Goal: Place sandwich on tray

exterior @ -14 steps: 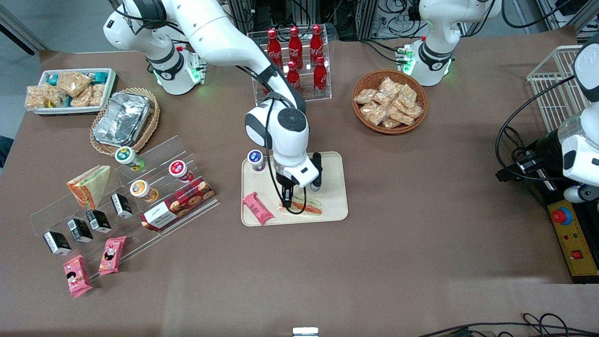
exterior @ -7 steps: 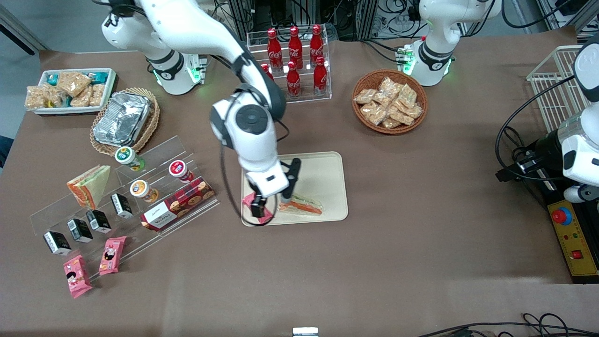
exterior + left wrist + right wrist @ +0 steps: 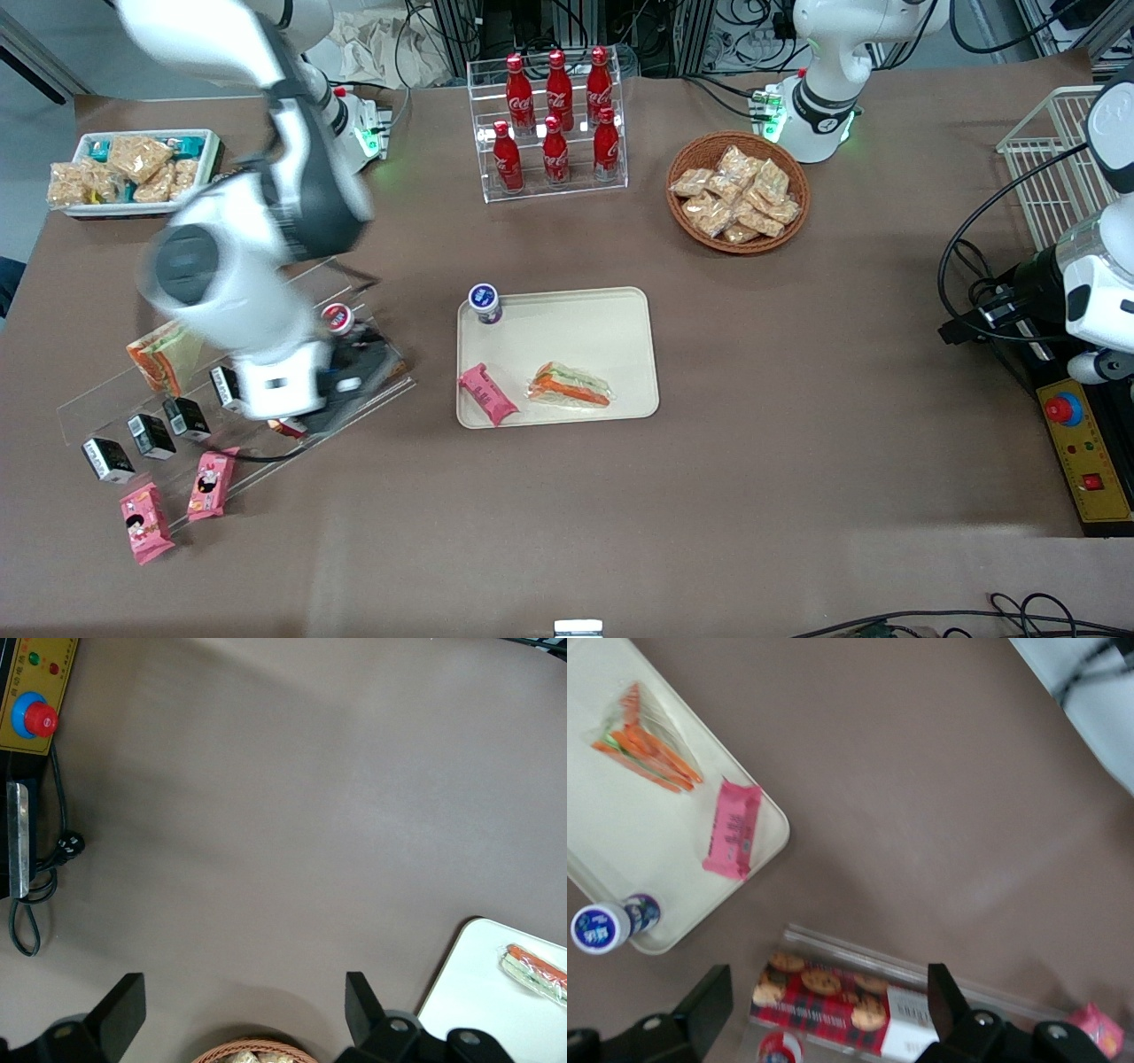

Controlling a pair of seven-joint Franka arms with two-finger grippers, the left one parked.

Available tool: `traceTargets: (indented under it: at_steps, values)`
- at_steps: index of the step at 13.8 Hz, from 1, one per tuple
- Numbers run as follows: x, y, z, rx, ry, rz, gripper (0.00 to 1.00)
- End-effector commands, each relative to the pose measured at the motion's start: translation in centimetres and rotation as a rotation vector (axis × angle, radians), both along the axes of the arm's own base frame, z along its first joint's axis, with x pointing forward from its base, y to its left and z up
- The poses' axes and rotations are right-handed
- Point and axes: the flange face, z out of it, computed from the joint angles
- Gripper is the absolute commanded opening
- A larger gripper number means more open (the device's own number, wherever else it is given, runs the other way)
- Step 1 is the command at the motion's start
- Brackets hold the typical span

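Sandwich (image 3: 570,384): lies flat on the tray (image 3: 611,328), filling edge facing the front camera, well apart from the gripper (image 3: 824,1014), with a pink bar (image 3: 486,394) beside it and a small cup (image 3: 485,302) at a tray corner; judged delivered, nothing touching it. Gripper: fingers spread and empty, hanging above the clear stepped rack (image 3: 292,416) toward the working arm's end, directly over the red biscuit box (image 3: 842,997). A second sandwich (image 3: 164,354) leans on that rack, close by, likely stock.
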Motion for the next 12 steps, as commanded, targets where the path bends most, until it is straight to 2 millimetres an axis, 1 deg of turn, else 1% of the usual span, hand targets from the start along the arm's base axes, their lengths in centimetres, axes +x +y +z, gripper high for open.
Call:
traceTargets:
  at_steps: [1,2,3,5,6,9,10,11,12]
  values:
    - [-0.7,-8.2,2.8,0.095,0.064,-0.141,0.98]
    - [-0.7,-11.1,4.1,0.099,0.065,-0.184,0.98]
    - [-1.0,-13.1,4.8,0.098,0.085,-0.237,0.98]
    - [-1.7,-16.3,6.2,0.096,0.11,-0.431,0.98]
    - [-2.2,-17.3,7.1,0.076,0.109,-0.51,0.98]
    - [-3.5,-18.6,9.2,-0.004,0.098,-0.676,0.98]
    - [-3.7,-19.2,9.6,-0.004,0.093,-0.705,0.98]
    - [-3.9,-20.6,10.0,-0.001,0.087,-0.725,0.98]
    - [-3.9,-20.8,9.9,-0.001,0.089,-0.724,0.98]
